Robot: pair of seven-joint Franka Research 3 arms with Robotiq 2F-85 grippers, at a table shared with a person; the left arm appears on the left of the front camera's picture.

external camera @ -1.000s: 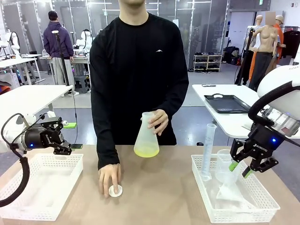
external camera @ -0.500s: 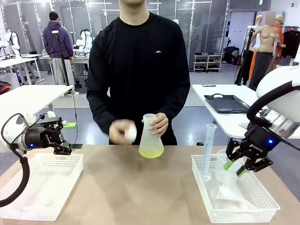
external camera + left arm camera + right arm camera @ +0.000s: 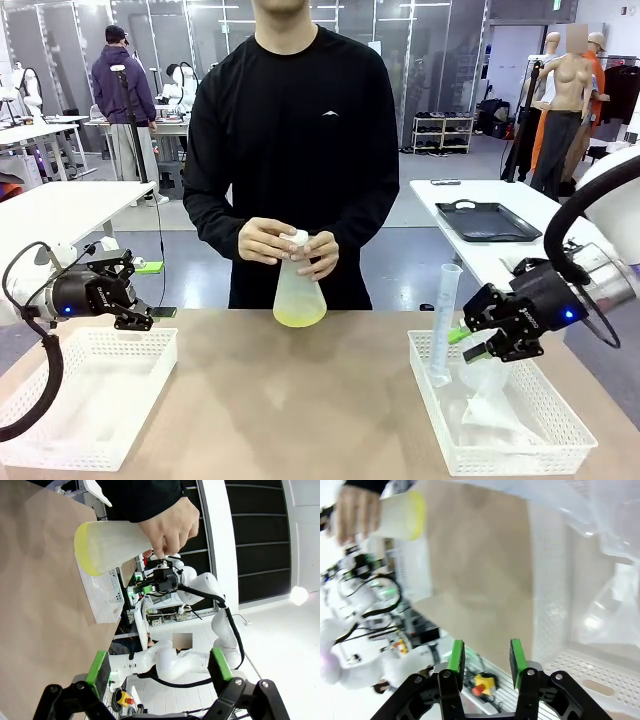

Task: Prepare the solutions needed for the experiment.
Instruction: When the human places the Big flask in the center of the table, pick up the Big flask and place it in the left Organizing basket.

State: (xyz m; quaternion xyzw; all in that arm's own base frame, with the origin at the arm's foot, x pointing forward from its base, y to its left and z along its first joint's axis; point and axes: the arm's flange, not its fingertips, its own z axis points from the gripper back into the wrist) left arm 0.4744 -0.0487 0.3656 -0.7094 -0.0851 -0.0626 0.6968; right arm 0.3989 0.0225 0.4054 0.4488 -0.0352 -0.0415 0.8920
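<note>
Standing at the far edge of the matte tan table, a person in a black long-sleeved top lifts a frosted, cone-shaped plastic flask just clear of the tabletop. One hand and the other hand meet around its narrow neck, where a small white round cap sits at the mouth. The pale yellow-green solution lies as a shallow, translucent layer across the flask's wide base.

The left gripper hangs above the rim of a white perforated plastic basket, its jaws spread wide with nothing between the green pads. The right gripper hovers over a second white mesh basket, its jaws partly spread and holding nothing. It is just beside a tall, clear graduated cylinder that stands upright near that basket's far left corner. Crinkled clear plastic film lies glossy and rumpled on the basket floor.
</note>
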